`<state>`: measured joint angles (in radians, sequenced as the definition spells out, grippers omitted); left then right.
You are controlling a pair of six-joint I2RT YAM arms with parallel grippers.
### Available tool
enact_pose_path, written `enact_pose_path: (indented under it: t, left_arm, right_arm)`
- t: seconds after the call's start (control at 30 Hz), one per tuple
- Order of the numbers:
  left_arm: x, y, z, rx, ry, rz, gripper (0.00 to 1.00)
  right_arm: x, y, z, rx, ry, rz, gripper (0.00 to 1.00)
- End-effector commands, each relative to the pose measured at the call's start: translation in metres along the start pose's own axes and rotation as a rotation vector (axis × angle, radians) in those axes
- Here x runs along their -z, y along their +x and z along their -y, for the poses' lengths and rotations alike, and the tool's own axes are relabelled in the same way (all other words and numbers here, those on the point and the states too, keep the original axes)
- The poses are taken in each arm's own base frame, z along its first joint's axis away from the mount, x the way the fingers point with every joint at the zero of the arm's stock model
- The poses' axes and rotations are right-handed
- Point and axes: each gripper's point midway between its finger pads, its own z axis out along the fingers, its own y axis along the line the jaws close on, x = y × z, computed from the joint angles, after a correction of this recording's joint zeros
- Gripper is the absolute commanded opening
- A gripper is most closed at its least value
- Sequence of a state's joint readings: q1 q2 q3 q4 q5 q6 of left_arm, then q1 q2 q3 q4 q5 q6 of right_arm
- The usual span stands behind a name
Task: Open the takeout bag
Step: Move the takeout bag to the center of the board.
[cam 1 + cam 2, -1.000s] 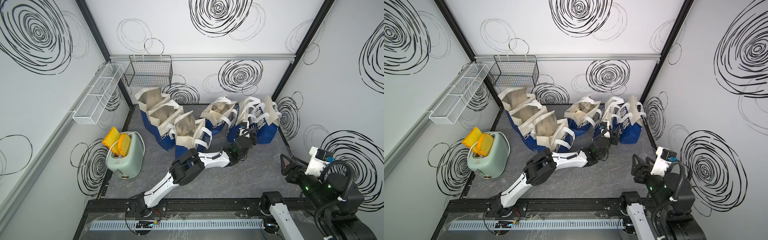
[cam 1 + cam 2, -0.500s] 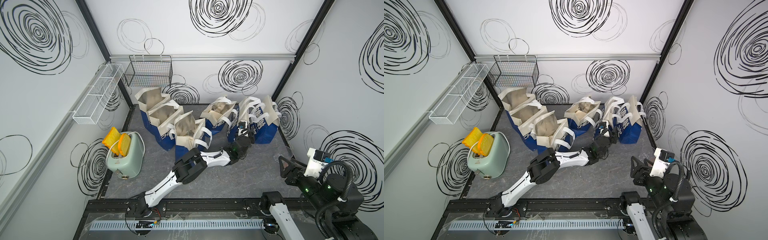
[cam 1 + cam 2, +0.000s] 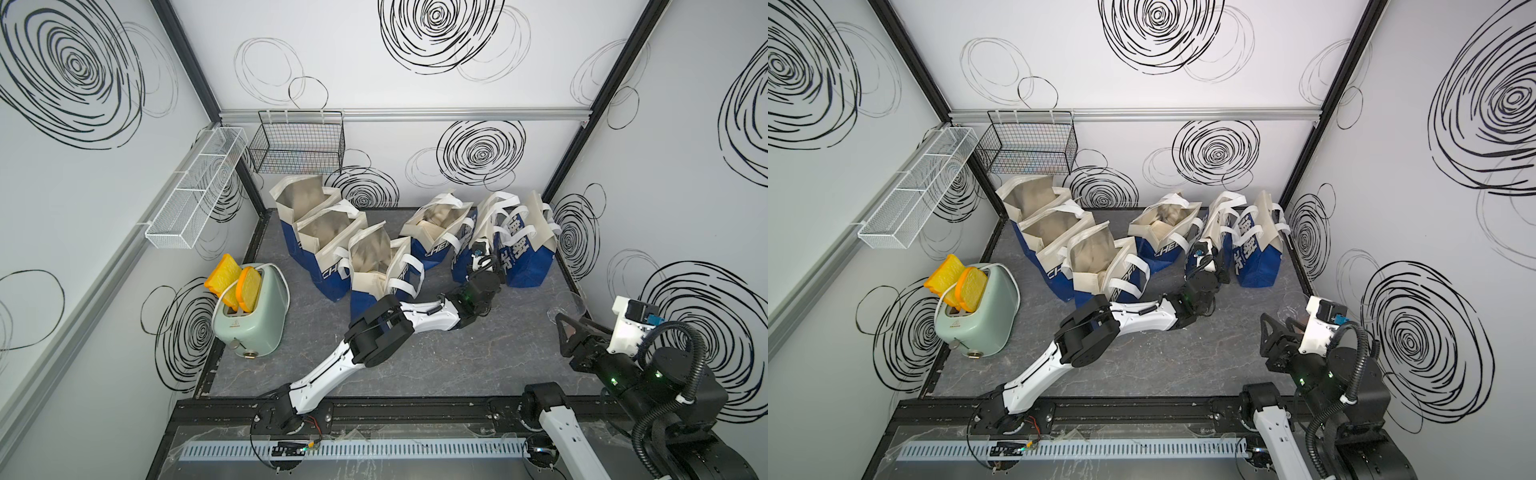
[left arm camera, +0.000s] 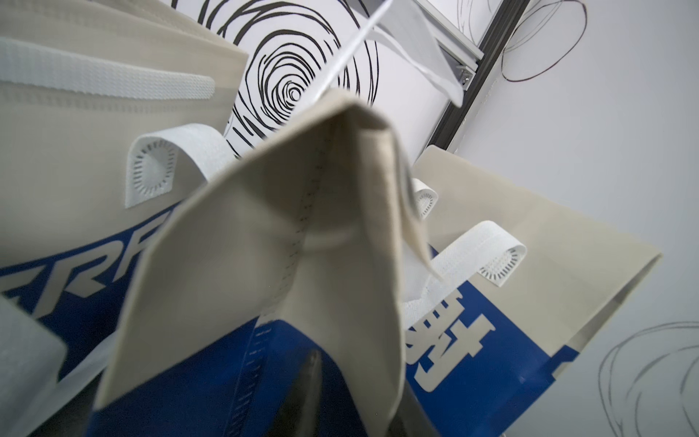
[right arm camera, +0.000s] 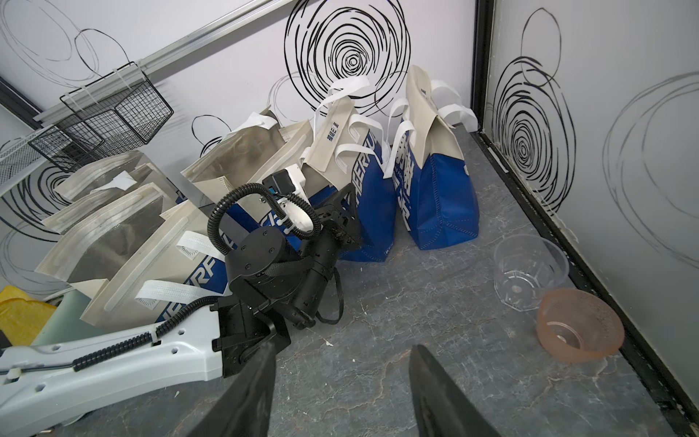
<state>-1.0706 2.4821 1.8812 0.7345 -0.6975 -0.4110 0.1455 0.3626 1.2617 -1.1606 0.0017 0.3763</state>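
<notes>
White lettering on the blue bands: "CHE…" on the open bag and "…ERF…" on the front bag. The corner bag bears large Chinese characters, which are not legible.

Takeout bag recorded as beige above blue, white-handled; toaster at 9 o'clock mint green; walls marked with black swirls.

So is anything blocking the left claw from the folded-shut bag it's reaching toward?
Nothing visible. The left gripper sits at the folded bag, by its blue side; the corner bag stands beside it, not between.
</notes>
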Motion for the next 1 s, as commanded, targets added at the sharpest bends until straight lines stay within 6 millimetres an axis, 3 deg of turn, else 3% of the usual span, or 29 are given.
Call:
enact_pose_path:
  t: [0.0,0.13,0.23,0.4,0.63,0.8,0.97]
  left_arm:
    - [-0.003,-0.005,-0.006,0.006,-0.018,0.042,0.24]
    - [0.0,-0.016,-0.008,-0.035,-0.022,0.051,0.14]
    - [0.006,-0.024,-0.013,-0.07,-0.037,0.052,0.0]
    - [0.031,-0.045,-0.025,-0.144,-0.065,0.048,0.0]
    - [0.092,-0.069,-0.046,-0.216,-0.103,0.016,0.0]
    - [0.15,-0.078,-0.057,-0.233,-0.102,-0.019,0.0]
    - [0.208,-0.071,-0.058,-0.235,-0.054,-0.073,0.0]
  right_arm:
    - [0.007,-0.001,0.001,0.012,0.001,0.004,0.59]
    - [0.008,-0.003,0.001,0.02,-0.002,0.01,0.59]
    - [0.008,-0.003,0.0,0.023,-0.01,0.012,0.59]
    - [0.004,0.0,-0.006,0.028,-0.053,0.002,0.59]
    - [-0.014,0.019,-0.033,0.014,-0.204,-0.142,0.58]
    - [-0.029,0.039,-0.072,-0.017,-0.391,-0.337,0.62]
    - [-0.03,0.035,-0.114,-0.101,-0.609,-0.414,0.64]
